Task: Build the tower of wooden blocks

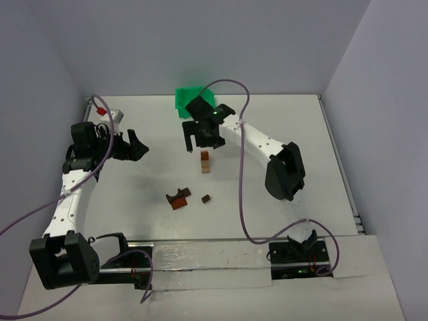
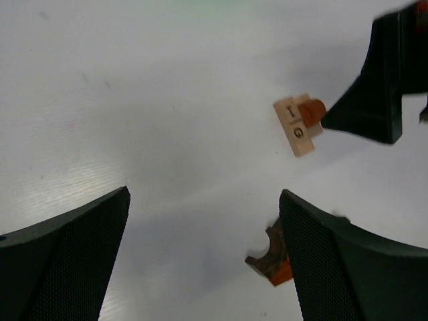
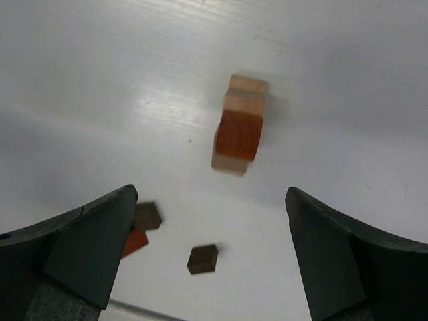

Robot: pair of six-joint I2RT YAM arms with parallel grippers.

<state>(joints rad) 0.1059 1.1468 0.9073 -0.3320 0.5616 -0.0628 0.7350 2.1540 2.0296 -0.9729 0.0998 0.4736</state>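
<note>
The wood block tower (image 1: 205,162) stands mid-table: a light tan bar (image 3: 245,93) with a reddish-brown cube (image 3: 239,134) on top. My right gripper (image 1: 200,142) hovers just behind and above it, open and holding nothing (image 3: 210,194). A dark brown arch piece (image 1: 178,199) and a small dark cube (image 1: 206,198) lie loose nearer the front. My left gripper (image 1: 139,148) is open and empty, well to the left of the tower. In the left wrist view the tower (image 2: 294,127) lies ahead, and the arch piece (image 2: 273,257) is half hidden by one of my left fingers.
A green plastic bin (image 1: 190,100) sits at the back, just behind the right gripper. In the right wrist view the dark cube (image 3: 202,259) and the arch piece (image 3: 144,224) lie below the tower. The right arm's cable (image 1: 242,167) loops over the table's right half.
</note>
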